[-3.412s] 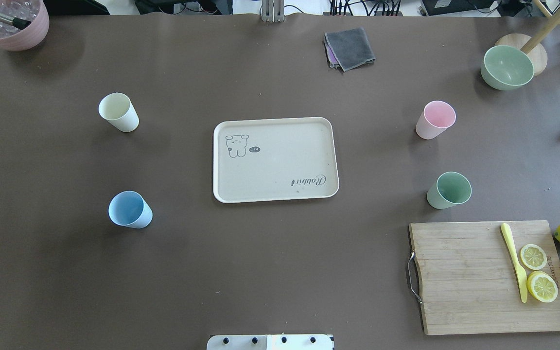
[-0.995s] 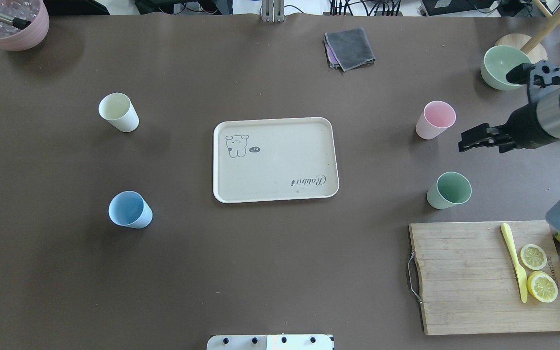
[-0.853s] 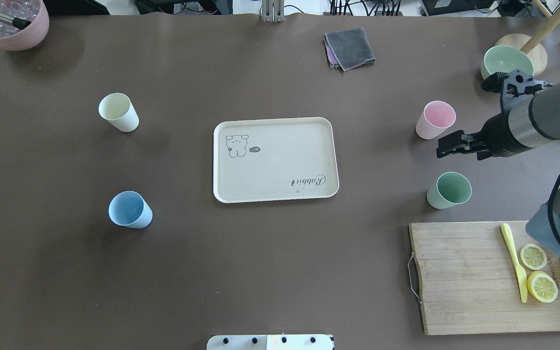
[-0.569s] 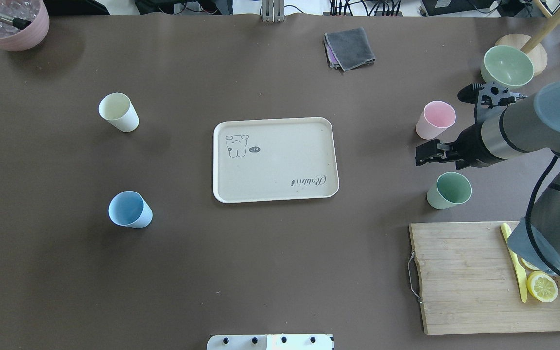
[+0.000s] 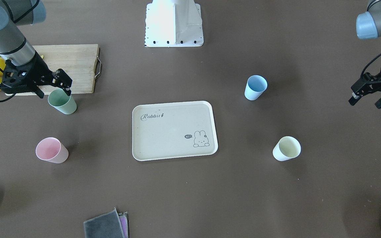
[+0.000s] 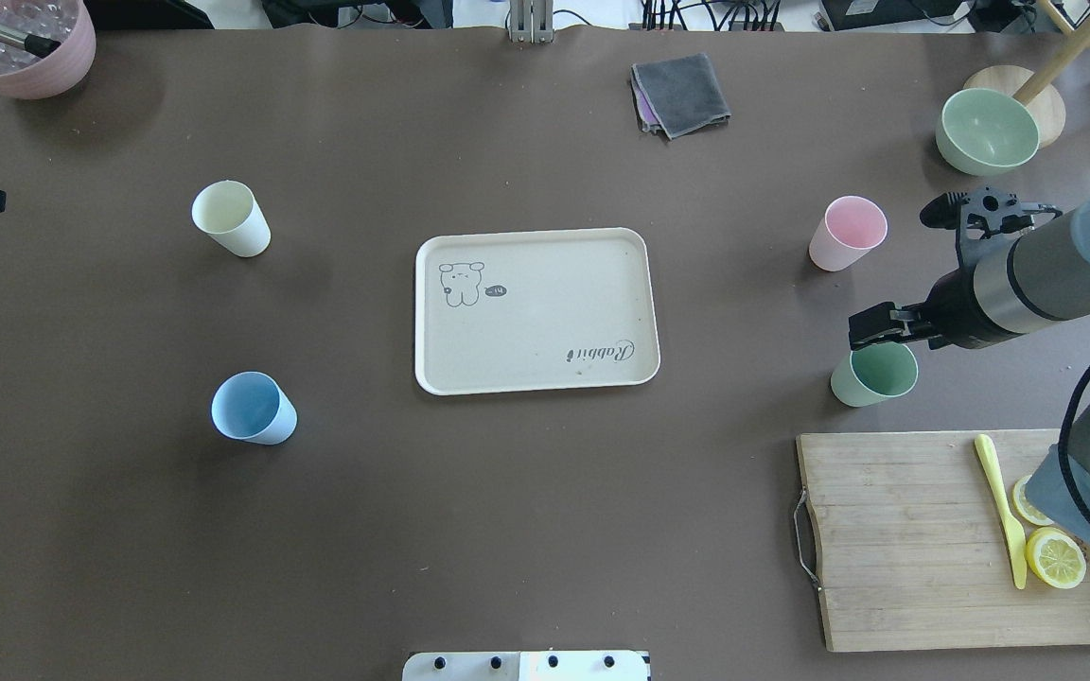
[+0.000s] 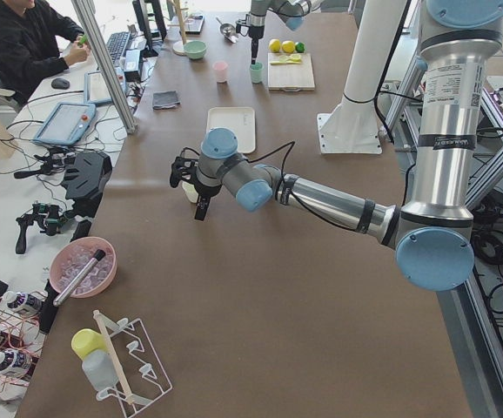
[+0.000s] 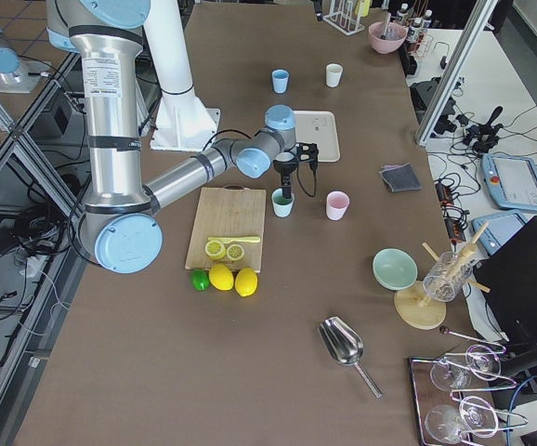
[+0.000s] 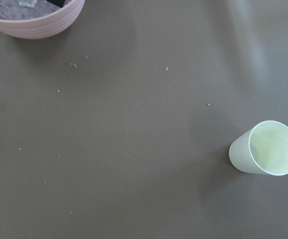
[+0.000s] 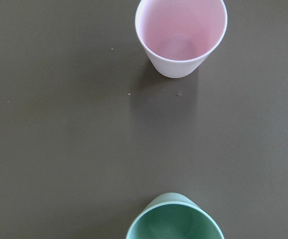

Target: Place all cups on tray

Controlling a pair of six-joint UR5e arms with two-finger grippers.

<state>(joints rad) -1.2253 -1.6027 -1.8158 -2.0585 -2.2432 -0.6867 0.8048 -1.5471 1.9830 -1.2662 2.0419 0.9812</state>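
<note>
"Cups, four in all: are any sitting on the tray [image 6: 545,233]?"

"None. The tray is lying bare at mid-table. The green cup [image 6: 872,375] and the pink cup [image 6: 847,234] are standing upright on the robot's right of it. The cream cup [image 6: 231,218] and the blue cup [image 6: 253,408] are standing on its left. All four are well apart from the rim."

"Which step is running?"

"By judgement, the first pick. The right gripper [image 5: 53,89] is hovering over the green cup, near the cutting board [image 6: 905,539], jaws spread wide and gripping nothing. It is not yet dipping below the cup's rim."

"And the other arm?"

"The left gripper [image 5: 365,101] is hanging near the table's edge, jaws likewise parted and empty, well apart from the cream cup."

"Next move?"

"It is likely calling for a straight lowering until the jaws are bracketing the green cup's wall. Then come a close, a lift clearing the tray's raised rim, and a set-down leaving room for three more. An off-centre pinch is risking a tip."
</note>
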